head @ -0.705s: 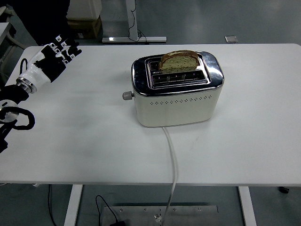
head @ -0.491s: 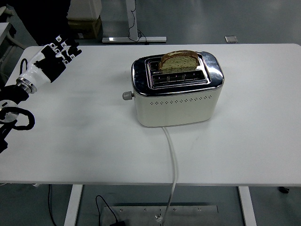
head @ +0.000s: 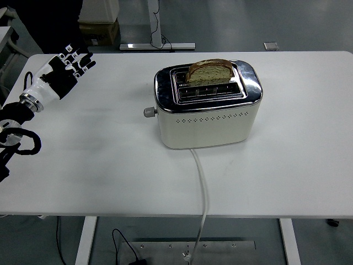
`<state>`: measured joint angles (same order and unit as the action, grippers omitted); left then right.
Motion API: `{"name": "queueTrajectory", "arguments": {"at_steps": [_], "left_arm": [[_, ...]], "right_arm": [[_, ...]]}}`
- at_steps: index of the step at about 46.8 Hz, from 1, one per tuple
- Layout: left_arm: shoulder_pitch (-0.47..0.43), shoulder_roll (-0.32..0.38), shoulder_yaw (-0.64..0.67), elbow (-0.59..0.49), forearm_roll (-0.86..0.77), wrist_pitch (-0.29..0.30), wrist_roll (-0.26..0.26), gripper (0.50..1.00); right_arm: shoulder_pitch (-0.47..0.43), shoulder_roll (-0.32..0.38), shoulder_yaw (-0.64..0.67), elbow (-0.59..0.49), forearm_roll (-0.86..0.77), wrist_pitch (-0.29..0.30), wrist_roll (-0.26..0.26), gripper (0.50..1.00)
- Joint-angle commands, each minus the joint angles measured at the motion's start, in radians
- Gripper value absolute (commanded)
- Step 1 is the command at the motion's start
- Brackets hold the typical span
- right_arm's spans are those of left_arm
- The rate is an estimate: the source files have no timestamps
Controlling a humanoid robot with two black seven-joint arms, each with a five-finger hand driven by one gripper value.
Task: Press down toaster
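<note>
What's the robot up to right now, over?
Left hand open, far left, nothing held. Cream toaster with chrome top untouched, bread slice up, grey side lever unpressed. Path clear.

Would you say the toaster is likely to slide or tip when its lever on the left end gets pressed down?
The toaster looks broad and squat, so tipping seems unlikely. Its lever sits high on the end, but a downward press should mostly load the base. On the smooth white table it might still skid slightly.

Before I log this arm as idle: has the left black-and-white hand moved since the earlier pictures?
Yes, slightly. The left black-and-white hand has crept down, and it remains far from the toaster's lever knob.
</note>
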<state>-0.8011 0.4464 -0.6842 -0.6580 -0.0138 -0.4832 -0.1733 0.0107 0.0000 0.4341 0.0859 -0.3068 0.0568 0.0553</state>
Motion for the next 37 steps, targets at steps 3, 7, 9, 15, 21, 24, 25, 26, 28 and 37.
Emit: {"name": "queueTrajectory", "arguments": {"at_steps": [3, 7, 9, 15, 21, 24, 25, 26, 28, 37], "left_arm": [[0.005, -0.008, 0.0, 0.0, 0.0, 0.0, 0.0, 1.0], [0.011, -0.008, 0.0, 0.0, 0.0, 0.0, 0.0, 1.0], [0.011, -0.008, 0.0, 0.0, 0.0, 0.0, 0.0, 1.0], [0.011, -0.008, 0.0, 0.0, 0.0, 0.0, 0.0, 1.0], [0.013, -0.008, 0.0, 0.0, 0.0, 0.0, 0.0, 1.0], [0.011, -0.008, 0.0, -0.002, 0.0, 0.0, 0.0, 1.0], [0.011, -0.006, 0.0, -0.002, 0.002, 0.0, 0.0, 1.0], [0.011, -0.006, 0.0, -0.002, 0.002, 0.0, 0.0, 1.0], [0.011, -0.006, 0.0, 0.0, 0.002, 0.0, 0.0, 1.0], [0.011, -0.006, 0.0, -0.002, 0.003, 0.0, 0.001, 1.0]], "right_arm": [[0.0, 0.0, 0.0, 0.0, 0.0, 0.0, 0.0, 0.998], [0.0, 0.0, 0.0, 0.0, 0.0, 0.0, 0.0, 0.998], [0.0, 0.0, 0.0, 0.0, 0.0, 0.0, 0.0, 0.998], [0.0, 0.0, 0.0, 0.0, 0.0, 0.0, 0.0, 0.998], [0.0, 0.0, 0.0, 0.0, 0.0, 0.0, 0.0, 0.998], [0.0, 0.0, 0.0, 0.0, 0.0, 0.0, 0.0, 0.998], [0.0, 0.0, 0.0, 0.0, 0.0, 0.0, 0.0, 0.998], [0.0, 0.0, -0.002, 0.0, 0.0, 0.0, 0.0, 0.998], [0.0, 0.0, 0.0, 0.0, 0.0, 0.0, 0.0, 0.998], [0.0, 0.0, 0.0, 0.0, 0.0, 0.0, 0.0, 0.998]]}}
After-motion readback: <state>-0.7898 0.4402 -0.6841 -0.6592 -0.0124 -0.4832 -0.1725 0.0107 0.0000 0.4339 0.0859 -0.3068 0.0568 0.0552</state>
